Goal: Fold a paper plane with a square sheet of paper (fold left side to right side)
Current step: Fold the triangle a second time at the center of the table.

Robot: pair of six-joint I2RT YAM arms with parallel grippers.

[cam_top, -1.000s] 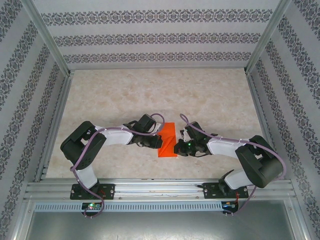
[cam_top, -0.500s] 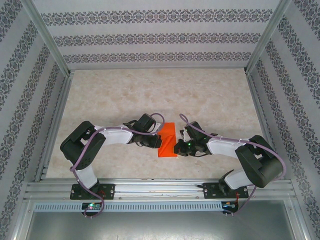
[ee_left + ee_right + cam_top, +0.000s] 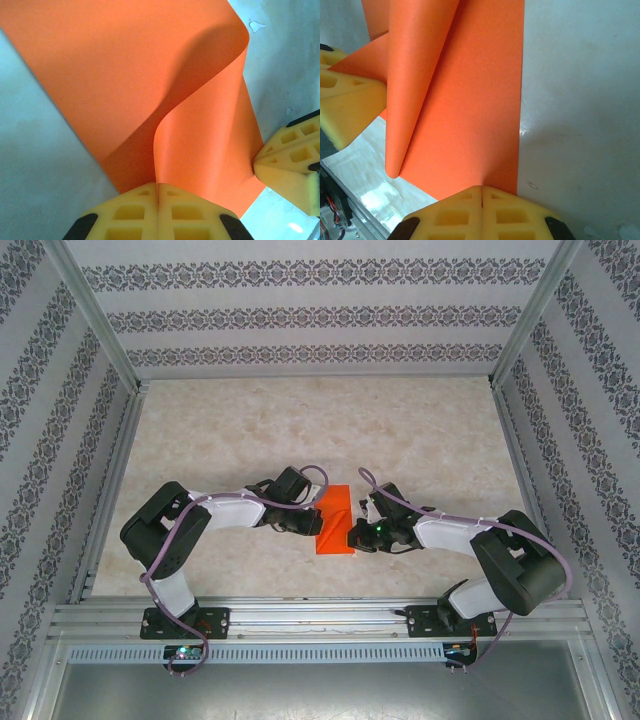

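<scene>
Pictured pad to pad on the raised left edge of the square sheet of paper [image 3: 125,75]: the left gripper [image 3: 158,186], closed fully, with the thin orange-red leaf nipped between. Opposite, closed just as tight at the sheet's right edge: the right gripper [image 3: 481,189], nipping or merely pinning the paper, hard to tell which. Curled up and over from the left in a soft roll, flat elsewhere on the pale desk [image 3: 300,430], midway between the two grippers. To fold well from here, likely best to carry the left edge across low, match it to the right edge corner for corner, hold the right side anchored, then press the roll into a sharp crease.
</scene>
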